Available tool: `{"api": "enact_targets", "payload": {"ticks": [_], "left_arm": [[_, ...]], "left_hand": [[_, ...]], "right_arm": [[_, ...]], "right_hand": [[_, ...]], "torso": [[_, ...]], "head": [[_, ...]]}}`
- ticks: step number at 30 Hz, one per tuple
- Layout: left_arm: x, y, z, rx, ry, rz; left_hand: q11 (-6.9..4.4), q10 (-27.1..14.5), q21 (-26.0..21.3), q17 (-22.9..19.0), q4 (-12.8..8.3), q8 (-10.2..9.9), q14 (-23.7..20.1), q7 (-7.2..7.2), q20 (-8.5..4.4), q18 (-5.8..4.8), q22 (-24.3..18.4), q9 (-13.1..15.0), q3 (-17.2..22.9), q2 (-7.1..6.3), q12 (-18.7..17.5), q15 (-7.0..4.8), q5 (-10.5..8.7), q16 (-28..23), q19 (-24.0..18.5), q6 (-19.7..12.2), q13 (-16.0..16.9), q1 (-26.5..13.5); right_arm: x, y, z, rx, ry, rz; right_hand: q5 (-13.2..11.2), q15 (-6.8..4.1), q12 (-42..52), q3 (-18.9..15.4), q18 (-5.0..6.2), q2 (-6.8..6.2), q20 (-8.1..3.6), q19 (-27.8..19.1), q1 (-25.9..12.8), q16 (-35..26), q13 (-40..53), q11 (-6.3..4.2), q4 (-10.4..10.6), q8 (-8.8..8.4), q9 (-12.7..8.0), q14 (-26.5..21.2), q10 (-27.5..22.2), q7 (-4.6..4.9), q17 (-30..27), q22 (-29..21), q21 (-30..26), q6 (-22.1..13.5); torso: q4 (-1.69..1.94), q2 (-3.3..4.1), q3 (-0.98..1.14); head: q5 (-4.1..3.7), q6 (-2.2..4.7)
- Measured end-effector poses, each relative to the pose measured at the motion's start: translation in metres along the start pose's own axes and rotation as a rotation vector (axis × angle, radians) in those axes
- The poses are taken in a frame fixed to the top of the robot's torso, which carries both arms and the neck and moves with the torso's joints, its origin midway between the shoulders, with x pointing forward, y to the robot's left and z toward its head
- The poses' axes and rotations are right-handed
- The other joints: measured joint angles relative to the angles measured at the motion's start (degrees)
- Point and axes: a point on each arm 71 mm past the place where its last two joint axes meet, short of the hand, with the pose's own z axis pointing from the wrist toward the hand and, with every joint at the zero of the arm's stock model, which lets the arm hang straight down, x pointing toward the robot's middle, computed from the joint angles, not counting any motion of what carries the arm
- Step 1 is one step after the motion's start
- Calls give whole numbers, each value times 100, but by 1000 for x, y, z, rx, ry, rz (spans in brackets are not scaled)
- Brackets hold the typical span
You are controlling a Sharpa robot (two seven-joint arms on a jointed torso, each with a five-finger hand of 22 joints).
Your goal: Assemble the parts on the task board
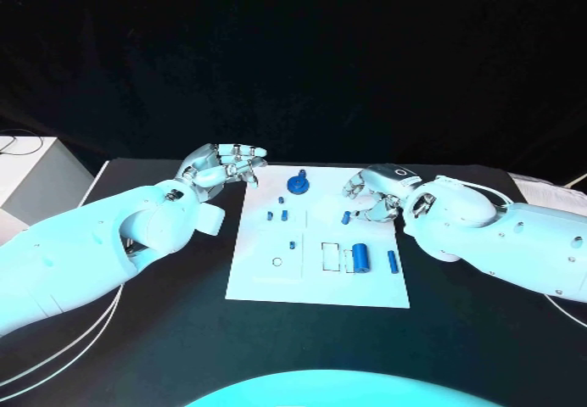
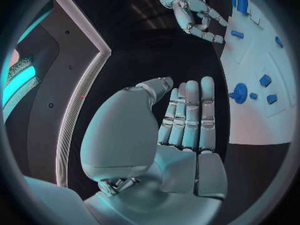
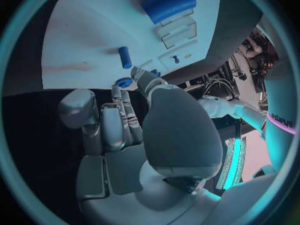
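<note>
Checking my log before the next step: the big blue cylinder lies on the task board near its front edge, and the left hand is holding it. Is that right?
Not quite. The big blue cylinder does lie on the task board near its front edge, but the left hand holds nothing: in the head view it hovers off the board's far left corner, and the left wrist view shows its fingers straight and empty.

I see a black desk [image 1: 147, 339] filling the lower half of my head view. Behind it, from nine to three o'clock, hangs a black curtain [image 1: 293, 76]. At nine o'clock a white cabinet [image 1: 36, 182] stands beside the desk, a dark cable on top.
</note>
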Motion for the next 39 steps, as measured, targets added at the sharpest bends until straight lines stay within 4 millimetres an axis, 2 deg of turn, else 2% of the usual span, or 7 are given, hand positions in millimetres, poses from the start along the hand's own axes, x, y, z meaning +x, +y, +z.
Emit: {"api": "enact_targets", "payload": {"ticks": [11, 14, 16, 21, 30, 39], "left_arm": [[-1, 1, -1, -2, -2, 1], [-1, 1, -1, -3, -3, 1], [-2, 1, -1, -3, -3, 1], [-2, 1, -1, -3, -3, 1], [-2, 1, -1, -4, -3, 1], [-2, 1, -1, -4, -3, 1]], "left_hand": [[0, 0, 2, 0, -16, 0, 0, 0, 0, 0, -7, -5, -16, 0, 0, 0, 0, -23, 0, 0, 5, 0], [0, 0, 3, 0, -16, 0, 0, 0, 0, 0, -7, -5, -16, 0, 0, 0, 0, -23, 0, 0, 5, 0], [0, 0, 3, 0, -16, 0, 0, 0, 0, 0, -7, -5, -16, 0, 0, 0, 0, -23, 0, 0, 4, 0], [0, 0, 3, 0, -16, 0, 0, 0, 0, 0, -6, -5, -16, 0, 0, 0, 0, -23, 0, 0, 4, 0], [0, 0, 3, 0, -16, 0, 0, 0, 0, 0, -6, -5, -16, 0, 0, 0, 0, -23, 0, 0, 4, 0], [0, 1, -35, 0, 0, 34, 0, 0, 1, 1, -18, -4, -32, 24, 22, 0, 0, -23, 43, 0, 9, 24]], "right_arm": [[5, -1, 4, -3, 61, -12], [7, 1, 6, -6, 75, -15], [9, 2, 7, -8, 82, -17], [11, 2, 11, -6, 93, -23], [16, 3, 16, -1, 109, -33], [23, 4, 19, 8, 132, -38]], "right_hand": [[0, 0, 53, -141, 0, 82, 21, 21, 98, 22, 3, 8, 78, -22, -18, 0, -29, -20, -6, 52, 4, -20], [0, 0, 68, -141, 0, 69, 21, 21, 115, 23, 9, -22, 78, -22, -18, 0, 24, -39, -6, 77, 24, 0], [0, 0, 117, -131, 0, 128, 21, 21, 174, 52, 9, -23, 89, -22, -26, 0, 94, -40, -4, 103, 65, 0], [0, 0, 154, 93, 1, 150, 0, 41, 196, 76, 9, -52, 165, -22, -27, 0, 238, 2, 12, 176, 103, 147], [23, -16, 154, 533, 1, 150, -21, 62, 196, 120, 8, -42, 274, 13, -27, 15, 392, 0, 21, 268, 168, 331], [23, -13, 117, 653, 1, 150, -21, 62, 196, 151, 8, -42, 298, 36, -26, 13, 433, -7, 32, 299, 219, 400]], "torso": [[13, 2, -7], [15, 3, -7], [15, 2, -7], [14, 1, -10], [14, -5, -14], [13, -5, -11]], "head": [[-16, -26], [-14, -36], [-13, -40], [-13, -43], [-21, -47], [-29, -46]]}}
